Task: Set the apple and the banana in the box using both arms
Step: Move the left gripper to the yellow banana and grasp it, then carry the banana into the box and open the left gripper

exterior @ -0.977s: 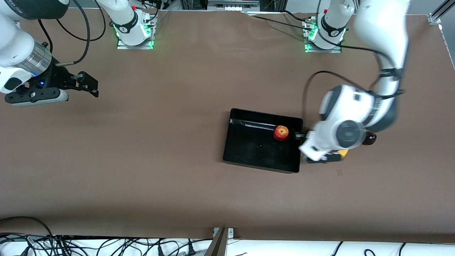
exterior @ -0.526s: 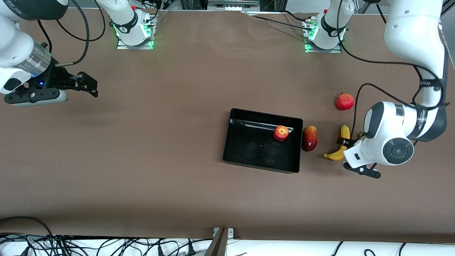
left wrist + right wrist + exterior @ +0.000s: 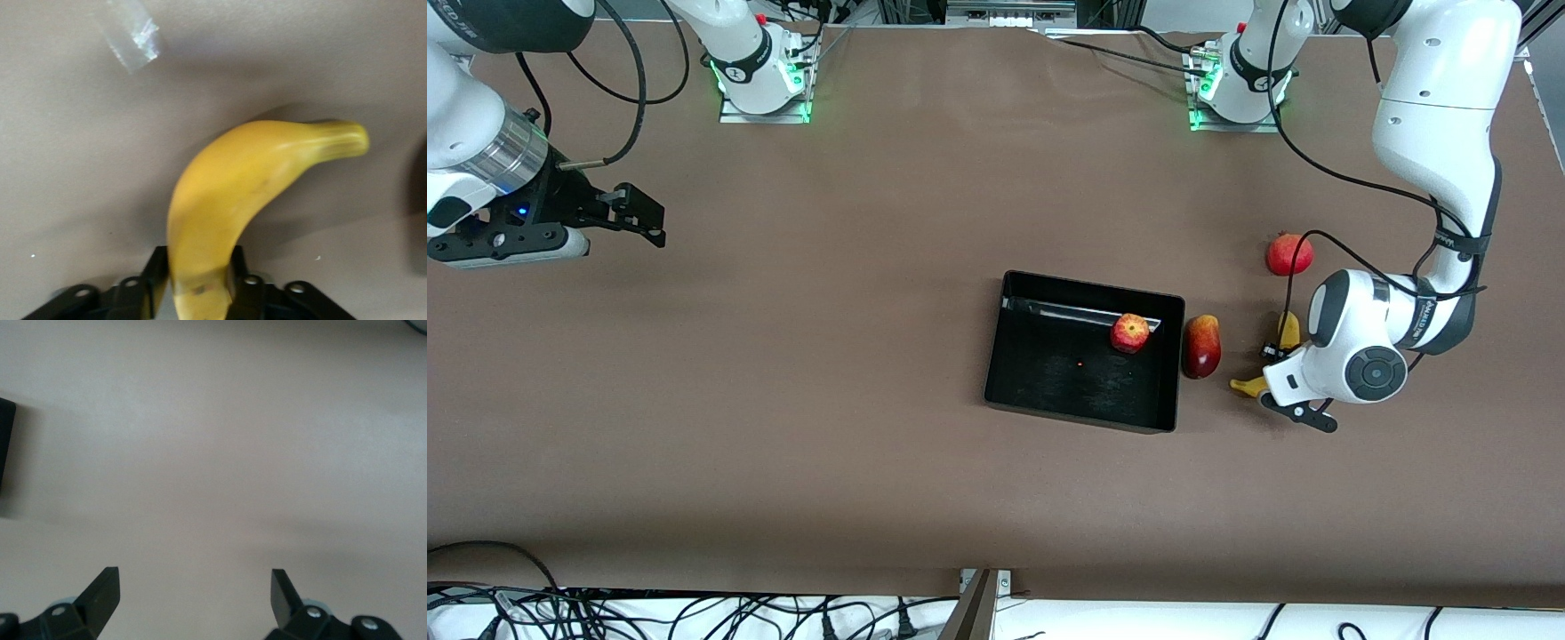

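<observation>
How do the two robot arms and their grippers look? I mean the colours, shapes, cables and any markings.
Both arms are white, rounded and jointed, with dark grey joint bands. Black cables loop along the left arm and the right arm, which has a silver ribbed wrist ring. The left gripper and the right gripper are black with two fingers. Green lights glow at both bases.

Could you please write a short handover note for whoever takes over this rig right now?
Left gripper: fingers on either side of the banana, which lies on the table beside the mango-like fruit, toward the left arm's end; whether it is gripped I cannot tell.
Right gripper: open, holding nothing, waiting over bare table at the right arm's end.
Done: the apple sits in the box, by the wall nearest the mango-like fruit.
Left: grip the banana, lift it and place it in the box.
</observation>
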{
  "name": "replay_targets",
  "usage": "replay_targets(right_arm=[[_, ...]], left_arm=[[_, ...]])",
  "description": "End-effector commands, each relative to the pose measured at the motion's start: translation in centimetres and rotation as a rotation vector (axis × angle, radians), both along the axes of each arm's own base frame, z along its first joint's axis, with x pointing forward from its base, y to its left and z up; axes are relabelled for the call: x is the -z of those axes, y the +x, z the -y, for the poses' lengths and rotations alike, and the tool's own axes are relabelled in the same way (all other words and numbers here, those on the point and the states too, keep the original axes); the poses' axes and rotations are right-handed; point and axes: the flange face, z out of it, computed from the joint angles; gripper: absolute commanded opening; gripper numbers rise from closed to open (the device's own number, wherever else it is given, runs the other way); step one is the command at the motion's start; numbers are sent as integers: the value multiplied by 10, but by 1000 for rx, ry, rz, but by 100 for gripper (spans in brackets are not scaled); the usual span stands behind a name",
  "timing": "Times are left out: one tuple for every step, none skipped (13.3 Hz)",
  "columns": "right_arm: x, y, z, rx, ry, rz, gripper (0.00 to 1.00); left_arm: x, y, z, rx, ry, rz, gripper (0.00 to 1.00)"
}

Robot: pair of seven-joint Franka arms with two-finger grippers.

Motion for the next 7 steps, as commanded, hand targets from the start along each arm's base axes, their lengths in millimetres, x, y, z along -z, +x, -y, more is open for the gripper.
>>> replay_targets(right_arm=[[-6,3,0,-2,-18,16,100],[-6,3,-1,-4,-17,17,100],[-6,3,-2,-3,-13,17,100],[-6,3,-2,-3,-12,15,100],[-5,2,-2,-3,-12,10,100],[-5,2,-2,-3,-12,9,100],[-5,2,0,-1,-11,7,100]], left_arm=[[-31,4,-4,30,9,28,0],[-60,13,1,27,10,60,0],[-87,18,9,16,10,52,0],[-114,24,19,4,15,40,0],[-137,28,37,-11,5,27,0],[-155,30,49,-49,-20,19,0],[-168,28,72,-93,-71,2,0]])
